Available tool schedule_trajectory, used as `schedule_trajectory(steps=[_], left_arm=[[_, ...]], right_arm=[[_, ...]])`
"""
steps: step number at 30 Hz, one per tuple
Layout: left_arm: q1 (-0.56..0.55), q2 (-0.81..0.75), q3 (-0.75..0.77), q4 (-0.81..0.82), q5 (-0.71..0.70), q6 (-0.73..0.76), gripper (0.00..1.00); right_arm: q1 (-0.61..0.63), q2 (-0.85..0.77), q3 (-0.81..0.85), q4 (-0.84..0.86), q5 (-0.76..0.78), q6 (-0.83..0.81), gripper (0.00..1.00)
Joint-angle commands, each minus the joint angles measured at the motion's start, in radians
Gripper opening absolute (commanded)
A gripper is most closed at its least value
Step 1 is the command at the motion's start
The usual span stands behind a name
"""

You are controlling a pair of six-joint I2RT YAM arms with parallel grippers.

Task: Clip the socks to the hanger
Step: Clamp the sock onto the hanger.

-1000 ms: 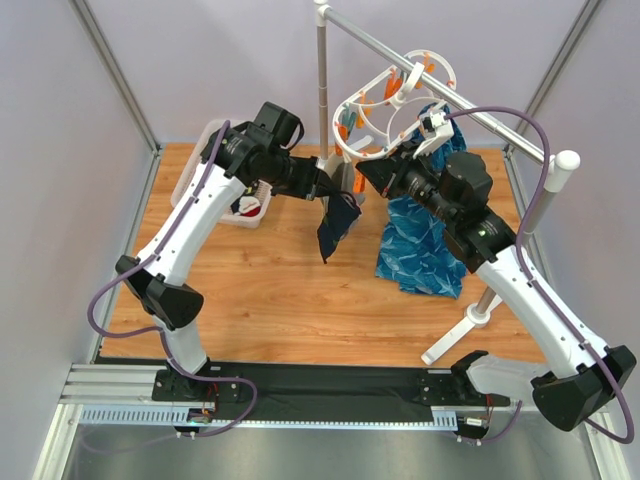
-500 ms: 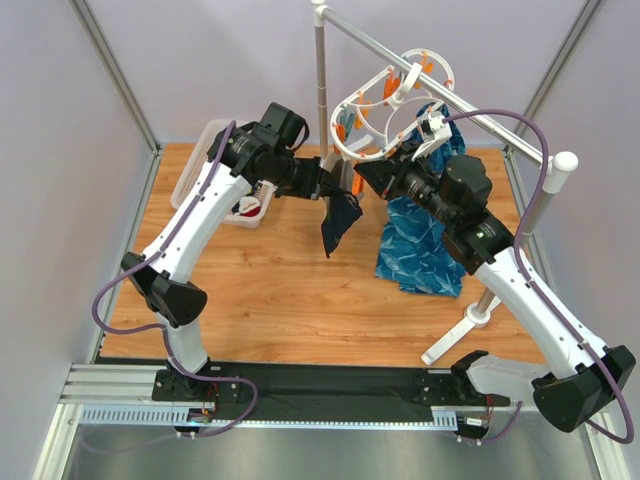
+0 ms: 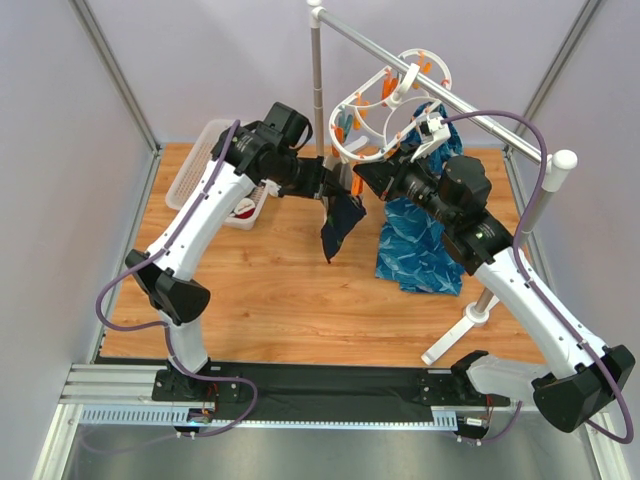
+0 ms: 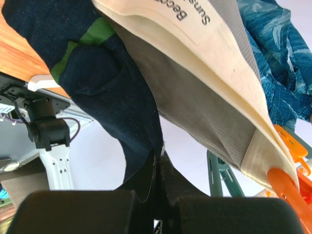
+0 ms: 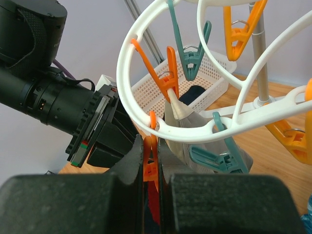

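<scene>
My left gripper point(image 3: 329, 187) is shut on the top edge of a dark navy sock point(image 3: 339, 226), which hangs limp below it; the left wrist view shows the jaws point(image 4: 159, 155) pinching that sock point(image 4: 105, 83). The white ring hanger point(image 3: 385, 105) hangs from the rail. My right gripper point(image 3: 362, 177) is just under the hanger's lower ring, its jaws point(image 5: 152, 161) shut on a dangling orange peg point(image 5: 149, 146) of the ring point(image 5: 127, 68). The two grippers are nearly touching. A grey and cream sock point(image 5: 181, 124) is held in another orange peg point(image 5: 166, 78).
A bright-blue patterned cloth point(image 3: 420, 245) hangs from the white ring hanger behind my right arm. A white basket point(image 3: 205, 185) with items stands at the back left. Teal pegs point(image 5: 191, 53) and more orange pegs dangle from the rings.
My left gripper has barely moved the navy sock. The hanger has swung slightly.
</scene>
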Motion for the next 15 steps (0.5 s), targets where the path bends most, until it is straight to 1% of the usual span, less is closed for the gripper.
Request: schedule_trajectory(steps=[1, 7, 10, 15], left_arm=[[-0.016, 0.003, 0.06, -0.103, 0.088, -0.161, 0.0], [-0.02, -0.012, 0.068, -0.112, 0.073, -0.161, 0.0], [-0.023, -0.029, 0.049, -0.079, 0.074, -0.178, 0.0], [-0.026, -0.015, 0.088, -0.062, 0.071, -0.203, 0.0]], right_arm=[[0.015, -0.005, -0.019, -0.046, -0.083, -0.028, 0.0], [0.015, -0.003, -0.017, -0.051, -0.077, -0.031, 0.0], [0.013, -0.002, -0.019, -0.049, -0.079, -0.031, 0.0], [0.015, 0.001, -0.004, -0.063, -0.082, -0.037, 0.0]])
